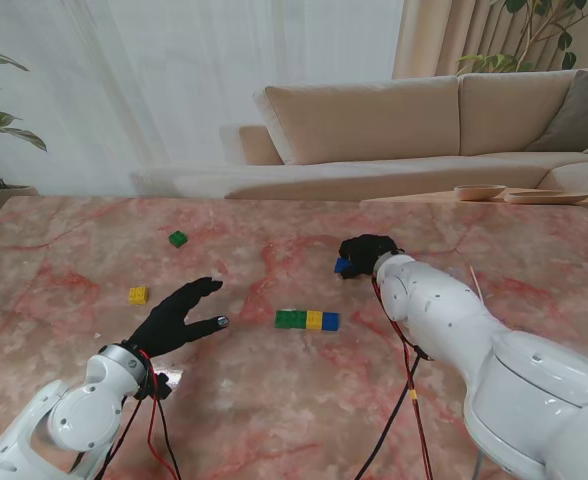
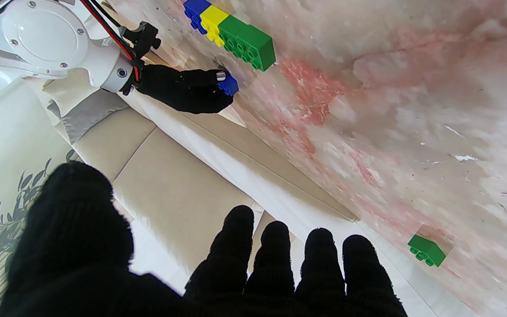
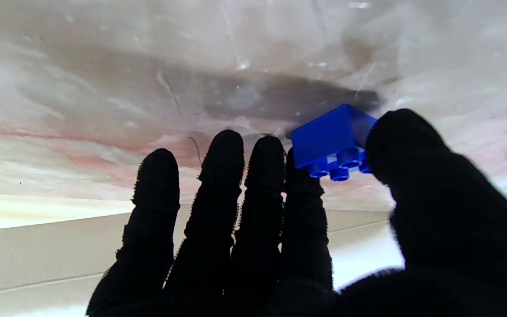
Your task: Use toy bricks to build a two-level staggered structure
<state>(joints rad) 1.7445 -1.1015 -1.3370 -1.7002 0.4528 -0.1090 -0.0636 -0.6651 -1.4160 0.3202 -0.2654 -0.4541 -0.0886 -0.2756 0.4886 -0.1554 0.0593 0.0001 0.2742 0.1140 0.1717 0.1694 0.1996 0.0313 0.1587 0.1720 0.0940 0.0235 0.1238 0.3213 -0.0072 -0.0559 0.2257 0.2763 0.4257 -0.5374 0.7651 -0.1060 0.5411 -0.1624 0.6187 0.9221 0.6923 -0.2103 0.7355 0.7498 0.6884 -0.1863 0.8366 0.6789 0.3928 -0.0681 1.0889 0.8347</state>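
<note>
Stand view, looking down on a pink marble table (image 1: 64, 260): a row of bricks (image 1: 307, 320) sits near the middle, green on the left, then yellow, then blue on the right, all touching end to end. This reads as the finished lower level, laid flat so a second level can sit across its joints.

Just beyond that row and a little to the right, the right hand (image 1: 366, 254) in a black glove grips a small blue brick (image 1: 343, 266). The right wrist view shows this brick (image 3: 330, 138) pinched between thumb and forefinger, studs facing away from the table, with its shadow beside it. Held this way, it looks ready to be pressed down onto the row, likely straddling two bricks.

The left hand (image 1: 179, 315) hovers on the near left, fingers spread and grasping nothing, well apart from the row, probably keeping out of the way.

Two spare bricks lie loose: a yellow brick (image 1: 138, 295) just left of the left hand, and a green brick (image 1: 178, 238) farther back on the left.
</note>
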